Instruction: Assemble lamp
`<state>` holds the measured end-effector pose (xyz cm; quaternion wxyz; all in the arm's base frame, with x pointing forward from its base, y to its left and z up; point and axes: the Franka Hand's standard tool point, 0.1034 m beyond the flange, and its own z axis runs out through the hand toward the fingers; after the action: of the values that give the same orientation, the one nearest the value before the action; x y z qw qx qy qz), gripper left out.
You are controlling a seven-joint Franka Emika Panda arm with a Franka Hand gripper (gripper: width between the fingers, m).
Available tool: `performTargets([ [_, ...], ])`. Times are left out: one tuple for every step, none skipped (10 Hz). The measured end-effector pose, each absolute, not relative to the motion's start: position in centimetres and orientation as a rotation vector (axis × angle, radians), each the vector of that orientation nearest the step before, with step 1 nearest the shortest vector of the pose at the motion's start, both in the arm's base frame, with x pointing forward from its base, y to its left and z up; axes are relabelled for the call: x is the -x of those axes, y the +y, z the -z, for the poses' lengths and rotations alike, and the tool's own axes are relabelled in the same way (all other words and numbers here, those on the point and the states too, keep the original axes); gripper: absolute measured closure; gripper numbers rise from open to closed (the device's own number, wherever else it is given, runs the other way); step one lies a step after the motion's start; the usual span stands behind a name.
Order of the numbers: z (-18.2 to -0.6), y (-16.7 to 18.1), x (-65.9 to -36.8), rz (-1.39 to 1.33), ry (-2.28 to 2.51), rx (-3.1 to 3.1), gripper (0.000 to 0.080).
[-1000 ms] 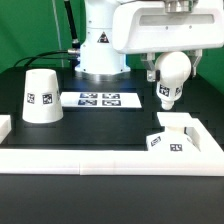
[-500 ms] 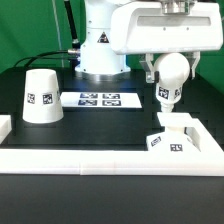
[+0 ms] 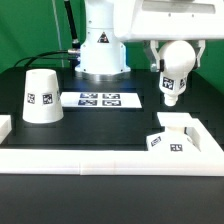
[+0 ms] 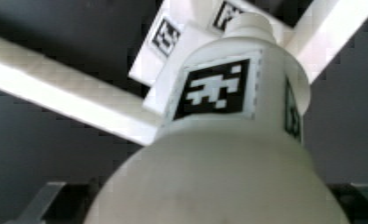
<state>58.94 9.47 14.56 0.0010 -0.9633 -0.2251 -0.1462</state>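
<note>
Gripper (image 3: 175,62) grips the matte white ball-shaped bulb (image 3: 175,72) over the small white stepped base (image 3: 176,131); seating it likely needs a straight descent.

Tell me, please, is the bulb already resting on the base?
No, the bulb hangs in the gripper, with a visible gap between its lower end and the base.

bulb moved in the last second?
Yes. The bulb, gripped in the pincer, has risen and shifted slightly toward the exterior view's right, widening the gap above the base, which stayed put.
</note>
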Motion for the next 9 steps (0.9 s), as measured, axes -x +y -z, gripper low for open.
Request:
performTargets([
  [-14.4,9.4,-58.8,0.46,-0.706,3.025,0.0223],
  [-14.4,9.3,-59.0,0.501,-0.705,3.022,0.0223],
  [-14.3,9.1,-59.1,0.533,-0.706,3.021,0.0223],
  [-14.3,9.1,-59.0,0.535,-0.722,3.019,0.0223],
  [-14.3,9.0,-59.2,0.541,-0.76,3.014,0.0223],
  [-14.6,8.9,-59.8,0.611,-0.85,2.996,0.0223],
  [-14.7,9.0,-60.3,0.662,-0.895,2.984,0.0223],
  [-14.6,9.0,-60.4,0.684,-0.899,2.981,0.0223],
  [-14.6,8.6,-60.6,0.719,-0.895,2.981,0.0223],
])
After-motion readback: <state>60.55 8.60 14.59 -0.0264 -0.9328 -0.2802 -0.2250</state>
